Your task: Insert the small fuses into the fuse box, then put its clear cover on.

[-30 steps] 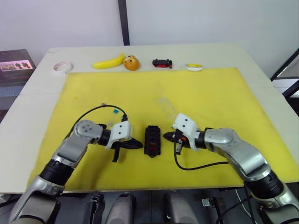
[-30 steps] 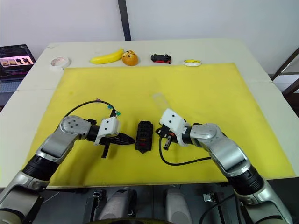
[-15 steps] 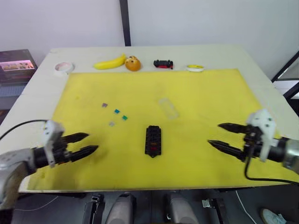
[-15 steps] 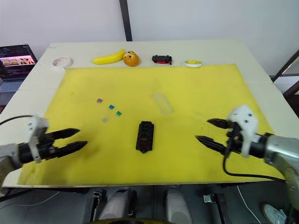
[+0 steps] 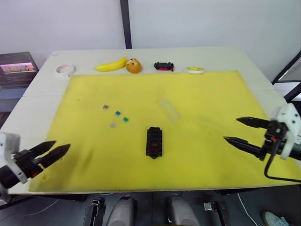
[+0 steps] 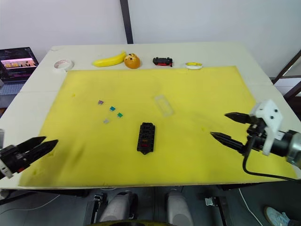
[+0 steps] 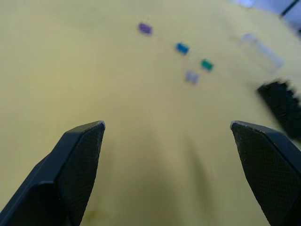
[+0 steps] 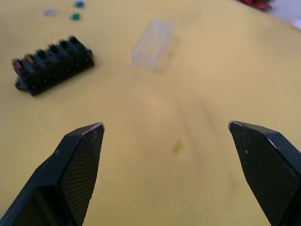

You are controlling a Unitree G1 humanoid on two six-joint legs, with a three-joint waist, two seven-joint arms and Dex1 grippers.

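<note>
The black fuse box (image 5: 154,142) lies in the middle of the yellow mat, with a red piece seated at its near end. Several small fuses lie loose to its far left: purple (image 5: 105,107), teal (image 5: 118,113), green (image 5: 125,119) and grey (image 5: 112,125). Beyond the box to the right lies the clear cover (image 5: 169,108), flat on the mat. My left gripper (image 5: 63,144) hovers open and empty at the mat's near left corner, far from the fuses. Over the mat's near right edge my right gripper (image 5: 230,129) is also open and empty, pointing toward the box.
Along the table's far edge sit a white tape roll (image 5: 65,69), a banana (image 5: 110,63), an orange ball (image 5: 133,64), a black-and-red toy car (image 5: 163,65) and a yellow tape roll (image 5: 195,69). The yellow mat (image 5: 211,94) covers most of the table.
Both grippers were shut close beside the fuse box a second ago. They have since opened wide and drawn apart, the left toward the near left corner, the right toward the right edge.
</note>
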